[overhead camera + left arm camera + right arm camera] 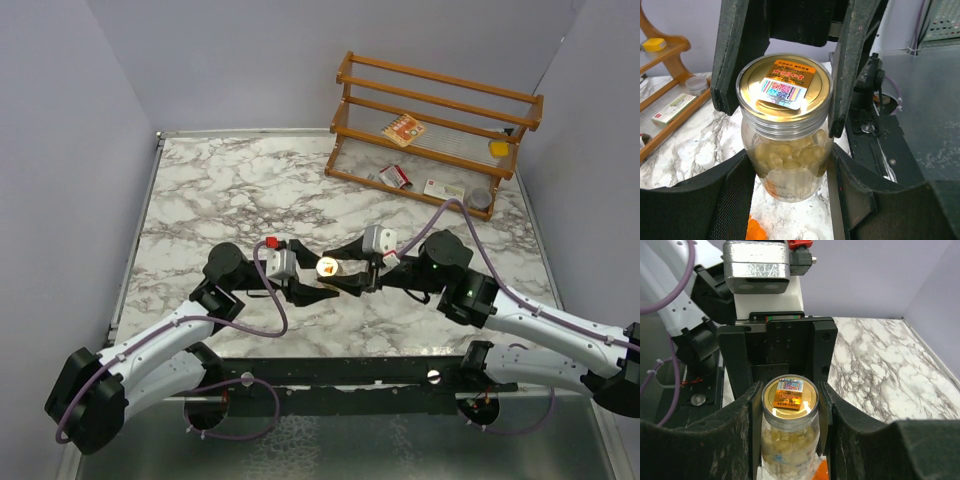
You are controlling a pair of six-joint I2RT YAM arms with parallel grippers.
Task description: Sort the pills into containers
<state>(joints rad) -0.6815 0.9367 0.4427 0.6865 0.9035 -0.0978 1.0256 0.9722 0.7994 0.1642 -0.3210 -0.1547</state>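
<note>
The clear jar (327,266) of tan-yellow pills, with a gold lid, is held above mid-table between both grippers. In the left wrist view my left gripper (789,185) is shut on the jar's lower body (790,165). In the right wrist view my right gripper (790,405) is shut on the jar's lid (790,396), its fingers (845,75) pressing both sides. The top view shows the left gripper (312,287) and right gripper (350,277) meeting at the jar. A small orange box (757,231) lies on the marble just below the jar, also visible in the right wrist view (820,471).
A wooden rack (436,120) stands at the back right. It holds red-and-white packets (395,176), a grey round tin (479,198) and a yellow item (498,148). White marble shows under the jar. Grey walls close in both sides.
</note>
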